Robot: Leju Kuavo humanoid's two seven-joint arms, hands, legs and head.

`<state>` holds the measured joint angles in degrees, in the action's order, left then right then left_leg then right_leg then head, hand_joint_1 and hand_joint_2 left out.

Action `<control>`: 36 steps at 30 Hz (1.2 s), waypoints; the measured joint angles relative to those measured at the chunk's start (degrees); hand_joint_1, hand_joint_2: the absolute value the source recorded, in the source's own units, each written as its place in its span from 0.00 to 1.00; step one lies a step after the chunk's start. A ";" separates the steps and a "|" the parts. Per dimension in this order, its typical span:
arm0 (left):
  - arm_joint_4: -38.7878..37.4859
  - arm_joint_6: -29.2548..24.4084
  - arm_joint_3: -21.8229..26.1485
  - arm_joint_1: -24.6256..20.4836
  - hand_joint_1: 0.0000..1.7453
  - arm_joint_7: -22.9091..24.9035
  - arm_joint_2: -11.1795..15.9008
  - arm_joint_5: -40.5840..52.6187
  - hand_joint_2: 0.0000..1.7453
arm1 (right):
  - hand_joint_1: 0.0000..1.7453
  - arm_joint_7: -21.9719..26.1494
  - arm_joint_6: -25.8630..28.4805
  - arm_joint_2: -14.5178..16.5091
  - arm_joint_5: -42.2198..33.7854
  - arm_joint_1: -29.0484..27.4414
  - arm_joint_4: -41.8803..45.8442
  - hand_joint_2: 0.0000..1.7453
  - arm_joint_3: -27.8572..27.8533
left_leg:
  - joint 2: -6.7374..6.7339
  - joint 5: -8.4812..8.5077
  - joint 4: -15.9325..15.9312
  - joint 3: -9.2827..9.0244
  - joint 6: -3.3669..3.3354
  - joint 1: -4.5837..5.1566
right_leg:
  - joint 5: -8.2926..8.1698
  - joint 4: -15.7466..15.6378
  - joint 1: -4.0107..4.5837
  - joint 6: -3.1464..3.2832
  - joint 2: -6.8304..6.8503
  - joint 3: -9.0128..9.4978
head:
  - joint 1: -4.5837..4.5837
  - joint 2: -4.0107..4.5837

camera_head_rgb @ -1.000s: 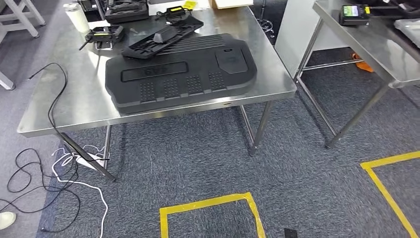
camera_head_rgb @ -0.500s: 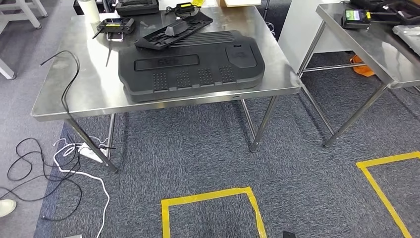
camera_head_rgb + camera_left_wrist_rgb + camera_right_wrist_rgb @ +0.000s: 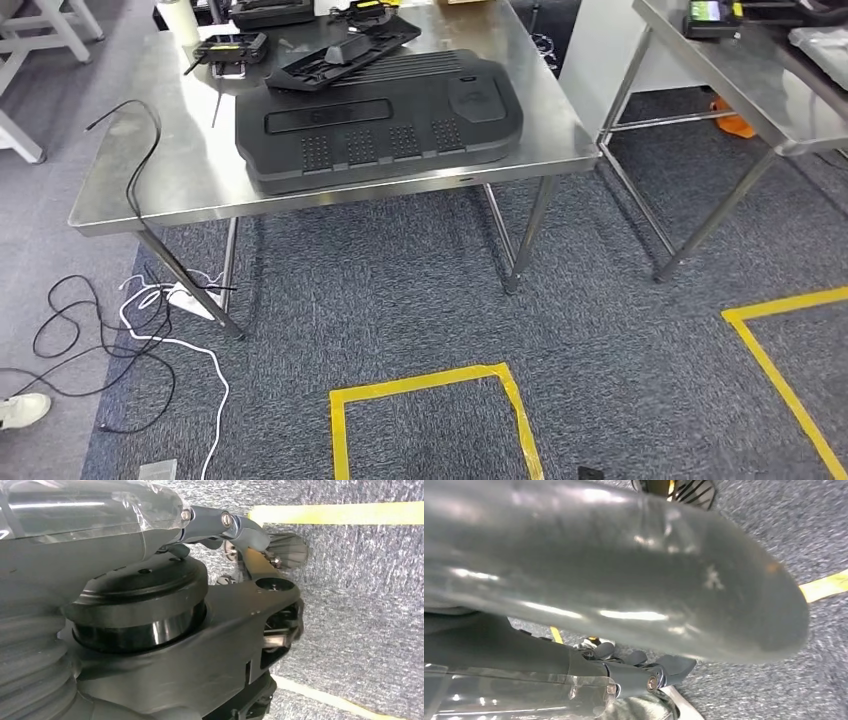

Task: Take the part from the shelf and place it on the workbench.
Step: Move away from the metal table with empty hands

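Note:
A large black ribbed panel lies flat on the steel workbench in the head view. A smaller, narrow black part lies just behind it, partly over its far edge. My left hand hangs over grey carpet in the left wrist view, a finger stretched out and nothing in it. My right hand also hangs low in the right wrist view, with its thick thumb blurred up close. Its darker fingers are apart and hold nothing.
A black and yellow device and a white roll sit at the bench's far left. A black cable runs off the bench to loose cords on the floor. A second steel table stands to the right. Yellow tape squares mark the carpet.
The whole picture has shifted, so the camera has moved: the workbench now sits a little higher and further right in the picture. The parts on it lie as before.

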<state>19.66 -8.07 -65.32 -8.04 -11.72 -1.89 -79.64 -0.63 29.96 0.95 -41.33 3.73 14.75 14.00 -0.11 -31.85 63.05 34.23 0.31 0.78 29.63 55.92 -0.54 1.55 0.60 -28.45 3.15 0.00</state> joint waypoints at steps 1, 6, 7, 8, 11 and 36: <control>0.05 -0.09 -0.01 0.01 0.00 -0.02 0.03 -0.01 1.00 | 0.00 0.00 -0.03 -0.01 -0.18 0.00 0.01 0.00 0.25 | 0.04 -2.46 3.49 1.20 0.41 -0.21 | -0.31 0.11 0.01 0.16 0.04 -0.57 | -0.31 0.00; 0.10 -0.24 -0.13 0.16 0.00 0.24 0.27 -0.01 1.00 | 0.00 -0.02 -0.08 -0.01 -0.89 -0.07 0.01 0.00 1.20 | 0.01 -3.80 7.28 -0.35 1.41 -1.20 | -1.14 1.79 -0.12 -0.09 0.22 -3.48 | -0.70 0.00; 0.11 -0.24 -0.14 0.15 0.00 0.28 0.31 -0.01 1.00 | 0.00 -0.16 -0.01 -0.01 -1.14 -0.06 0.02 0.00 1.42 | 0.01 -2.36 2.92 -2.92 1.43 -1.37 | -1.17 2.26 -0.18 -0.21 0.22 -3.92 | -0.71 0.00; 0.16 -0.22 -0.15 0.13 0.00 0.28 0.34 -0.02 1.00 | 0.00 -0.31 0.12 -0.02 -1.43 -0.05 0.02 0.00 1.66 | 0.04 -1.27 -1.05 -5.18 1.35 -1.41 | -1.22 2.68 -0.19 -0.41 0.21 -4.33 | -0.74 0.00; 0.36 -0.19 -0.17 0.22 0.00 0.10 0.40 -0.15 1.00 | 0.00 -0.63 0.51 -0.03 -2.23 -0.01 0.02 0.00 2.28 | 0.22 -0.14 -4.95 -6.77 0.54 -0.98 | -1.87 3.13 -0.14 -1.63 0.14 -4.96 | -0.72 0.00; 0.98 0.28 -0.86 0.42 0.00 -0.76 0.97 -0.22 1.00 | 0.00 0.57 -0.45 -0.40 -6.28 0.02 0.07 0.00 6.56 | 0.02 -4.68 10.89 2.60 1.21 -1.13 | -0.52 1.71 -0.15 0.05 0.13 -2.45 | -0.62 0.00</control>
<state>20.64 -7.79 -66.19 -7.63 -12.48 -0.92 -79.87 -0.06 29.51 0.55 -47.60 3.75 14.82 20.56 -0.09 -36.53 73.94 36.83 1.52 -0.35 29.11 57.63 -0.69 1.59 0.73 -30.90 2.53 0.00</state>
